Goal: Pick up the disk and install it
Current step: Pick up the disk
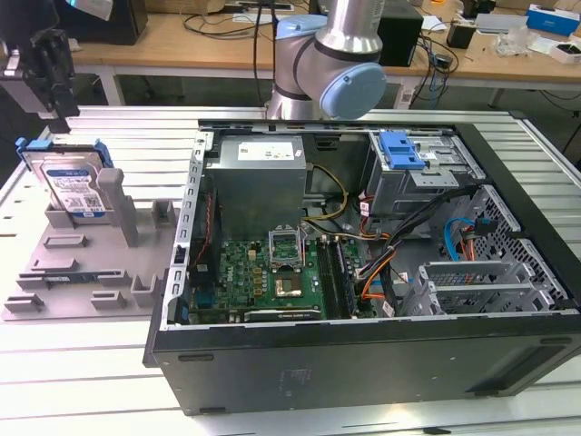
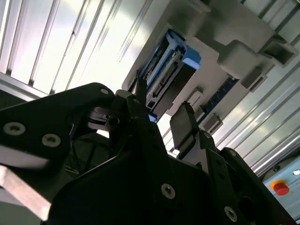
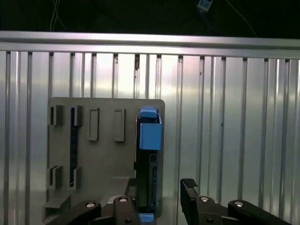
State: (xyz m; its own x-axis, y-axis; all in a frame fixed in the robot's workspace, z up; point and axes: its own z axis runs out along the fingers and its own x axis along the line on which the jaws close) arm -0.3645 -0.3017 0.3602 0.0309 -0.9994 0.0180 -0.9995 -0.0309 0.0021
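Disk (image 1: 74, 186), silver, blue-and-white label, blue-framed, on edge.

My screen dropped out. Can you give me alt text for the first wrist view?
The open hand is poised over the disk, with one finger to each side of it. The disk stands on edge in its blue carrier, in a slot of the grey holder plate. The plate lies on a ribbed metal table.

Gripper (image 2: 161, 107): black, frame foreground, fingers apart, gripping nothing. Disk (image 2: 164, 70): blue-framed, frame centre, on edge in grey holder (image 2: 234, 42). Ribbed metal table (image 2: 70, 37) beneath. Red button (image 2: 280, 187): frame corner.
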